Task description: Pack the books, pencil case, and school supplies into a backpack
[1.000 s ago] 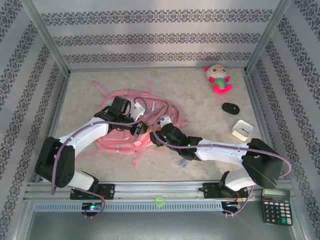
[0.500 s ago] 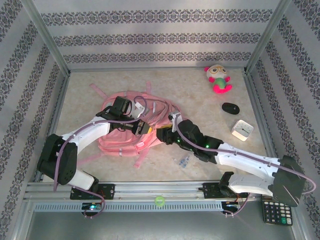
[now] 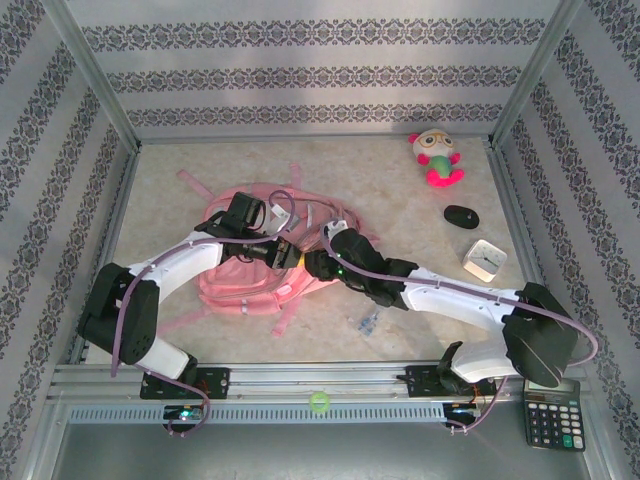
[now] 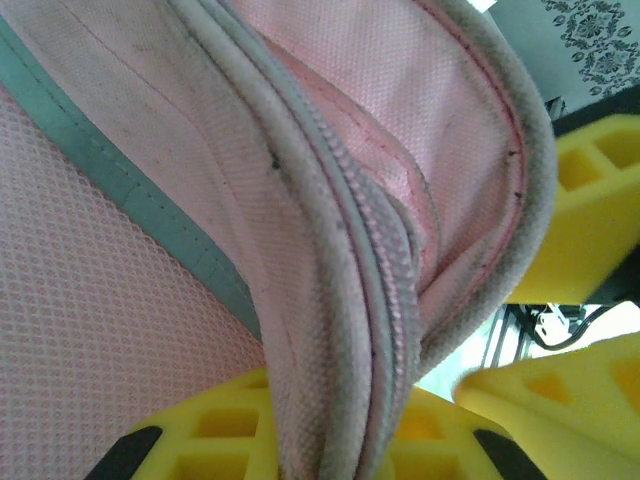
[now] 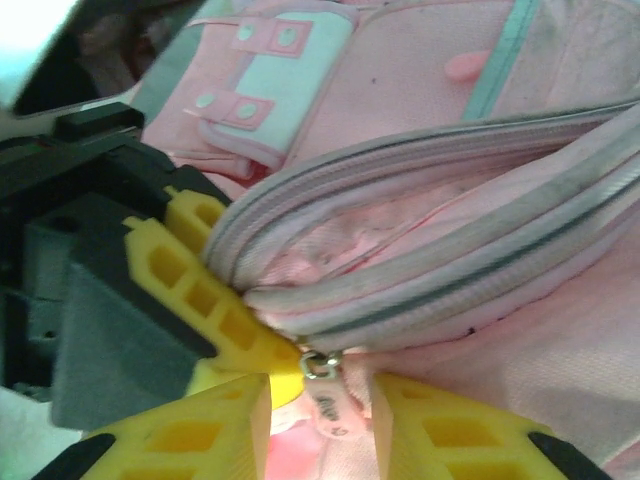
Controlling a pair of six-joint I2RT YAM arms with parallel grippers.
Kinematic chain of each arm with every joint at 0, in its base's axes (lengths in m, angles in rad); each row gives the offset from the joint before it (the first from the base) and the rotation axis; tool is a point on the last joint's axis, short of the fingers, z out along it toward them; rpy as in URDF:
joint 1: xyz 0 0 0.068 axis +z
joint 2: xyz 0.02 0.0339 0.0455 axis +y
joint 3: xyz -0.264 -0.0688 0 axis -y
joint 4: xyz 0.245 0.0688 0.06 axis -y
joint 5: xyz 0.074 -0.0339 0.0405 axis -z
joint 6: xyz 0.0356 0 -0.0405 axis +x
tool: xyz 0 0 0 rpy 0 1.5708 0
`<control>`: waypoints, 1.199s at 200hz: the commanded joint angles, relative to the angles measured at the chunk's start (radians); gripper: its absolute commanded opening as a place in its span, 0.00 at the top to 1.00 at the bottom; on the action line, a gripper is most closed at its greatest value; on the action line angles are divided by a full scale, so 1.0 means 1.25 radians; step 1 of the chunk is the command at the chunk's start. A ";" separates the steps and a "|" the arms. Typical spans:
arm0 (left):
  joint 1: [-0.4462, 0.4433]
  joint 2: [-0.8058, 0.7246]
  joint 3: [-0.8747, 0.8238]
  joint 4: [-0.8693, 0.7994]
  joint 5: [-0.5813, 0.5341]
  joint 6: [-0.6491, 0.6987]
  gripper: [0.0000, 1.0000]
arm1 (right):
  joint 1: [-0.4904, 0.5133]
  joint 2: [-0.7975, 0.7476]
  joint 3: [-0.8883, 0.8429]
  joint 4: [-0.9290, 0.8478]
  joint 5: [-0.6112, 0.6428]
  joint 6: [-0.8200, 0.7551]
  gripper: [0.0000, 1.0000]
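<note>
Left hand (image 4: 345, 435): clamped on backpack (image 4: 120, 330) zipper rim. Right hand (image 5: 320, 415): fingers part-open, zipper pull (image 5: 327, 395) between them, not pinched.

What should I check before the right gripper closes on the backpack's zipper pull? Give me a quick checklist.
1. Left gripper clamped on the backpack rim: ok.
2. Zipper pull between the right gripper fingers: ok.
3. Right jaws closed on the pull: not ok, there is a gap on each side.
4. Clearance between the two grippers: cannot tell, they sit very close.
5. Clear packet loose on the table, beside the right forearm: ok.
</note>
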 commanded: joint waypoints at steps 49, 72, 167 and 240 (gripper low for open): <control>-0.002 0.018 0.012 -0.039 0.076 -0.066 1.00 | -0.026 0.060 0.051 -0.009 -0.048 -0.017 0.67; -0.002 0.014 0.017 -0.053 0.064 -0.055 1.00 | -0.027 0.058 0.075 -0.110 0.052 -0.016 0.78; -0.002 0.025 0.031 -0.058 0.066 -0.057 1.00 | 0.000 0.075 0.105 -0.143 0.023 -0.102 0.70; -0.003 0.018 0.055 -0.169 -0.011 0.032 1.00 | -0.057 0.010 0.085 -0.272 0.145 -0.089 0.95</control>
